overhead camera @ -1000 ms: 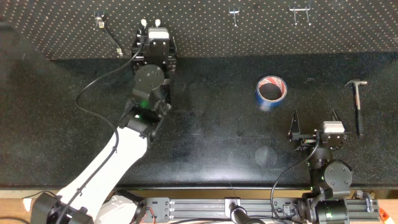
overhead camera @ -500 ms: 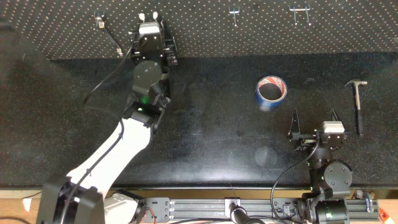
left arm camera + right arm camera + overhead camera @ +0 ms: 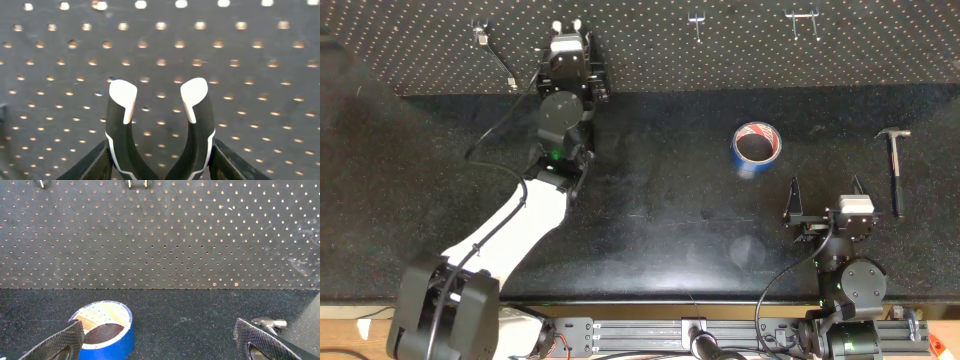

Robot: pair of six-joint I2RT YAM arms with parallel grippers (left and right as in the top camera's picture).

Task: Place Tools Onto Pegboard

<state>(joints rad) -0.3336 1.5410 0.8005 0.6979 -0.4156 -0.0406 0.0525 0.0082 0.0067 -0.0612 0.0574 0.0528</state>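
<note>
We judge hammer head-heavy, rigid: grip handle near head. Left claw pinches white-tipped tool; right claw spread.

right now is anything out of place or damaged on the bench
Nothing looks damaged or spilled. The blue tape roll and the hammer lie flat on the black table, not yet on the pegboard. The left tool holds white-tipped pliers up at the board.

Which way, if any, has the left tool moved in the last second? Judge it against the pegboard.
Yes. The left tool, shut on the pliers, has moved up the top view, farther past the lower edge of the pegboard.
</note>
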